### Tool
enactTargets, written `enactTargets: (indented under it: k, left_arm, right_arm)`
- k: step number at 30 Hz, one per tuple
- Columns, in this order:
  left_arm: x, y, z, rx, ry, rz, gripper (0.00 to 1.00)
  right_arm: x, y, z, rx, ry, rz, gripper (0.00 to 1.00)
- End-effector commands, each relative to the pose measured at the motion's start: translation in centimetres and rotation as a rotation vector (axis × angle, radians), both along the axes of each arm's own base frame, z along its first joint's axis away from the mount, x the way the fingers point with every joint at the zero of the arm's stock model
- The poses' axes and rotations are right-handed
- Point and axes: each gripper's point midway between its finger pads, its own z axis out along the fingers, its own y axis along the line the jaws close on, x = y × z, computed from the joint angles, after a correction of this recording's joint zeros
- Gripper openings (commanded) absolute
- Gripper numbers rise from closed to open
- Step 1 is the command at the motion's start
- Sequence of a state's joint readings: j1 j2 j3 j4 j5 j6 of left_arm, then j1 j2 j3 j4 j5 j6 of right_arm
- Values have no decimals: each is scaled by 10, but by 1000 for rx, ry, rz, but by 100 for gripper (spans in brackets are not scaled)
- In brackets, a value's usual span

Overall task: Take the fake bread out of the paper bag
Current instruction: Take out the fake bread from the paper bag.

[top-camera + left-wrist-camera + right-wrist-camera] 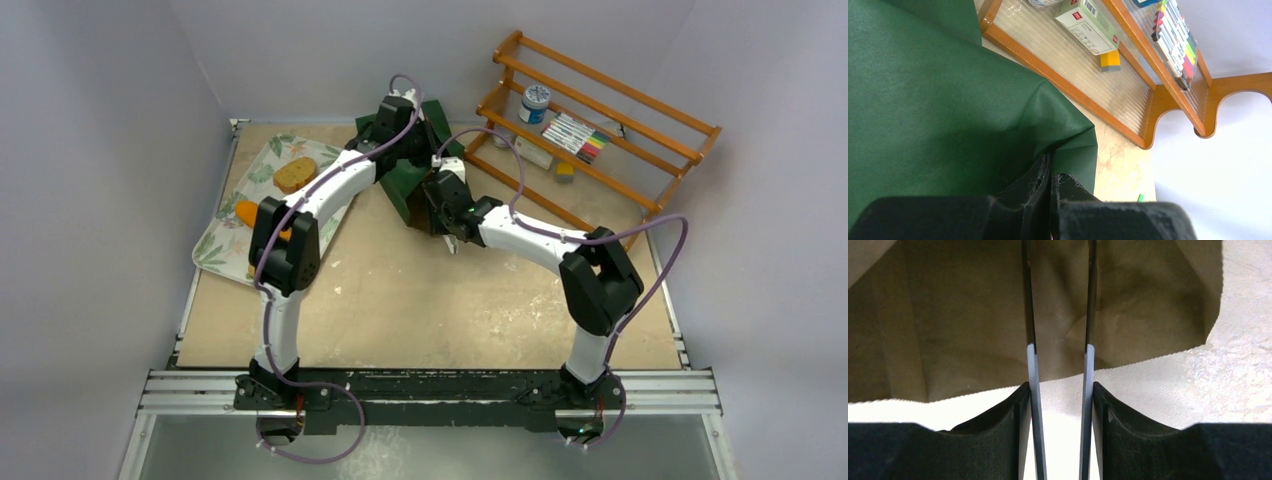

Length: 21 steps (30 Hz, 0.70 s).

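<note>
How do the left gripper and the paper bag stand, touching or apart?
Touching. In the left wrist view the left gripper is shut, and a fold of the green paper bag runs right in between its fingertips, with no gap.

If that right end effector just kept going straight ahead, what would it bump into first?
Probably the brown inner wall of the paper bag; the right end effector points straight into its mouth. Nothing else shows there, though depth is unclear.
</note>
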<state>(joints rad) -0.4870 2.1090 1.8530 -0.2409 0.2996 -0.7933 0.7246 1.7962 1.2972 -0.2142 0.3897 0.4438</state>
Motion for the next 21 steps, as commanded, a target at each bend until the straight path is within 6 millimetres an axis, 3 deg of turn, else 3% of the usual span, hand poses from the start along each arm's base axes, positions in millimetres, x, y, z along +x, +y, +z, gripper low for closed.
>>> enactTargets:
  k: [1,21]
  left_arm:
    - [-9,-7,69,-91,-132,-37,0]
    - [-11,-8,64,-95,-129,-56,0]
  right_arm:
    - [17,-2,17,-22,-51,-32,47]
    - [54,-7,0,-91,-52,-43,49]
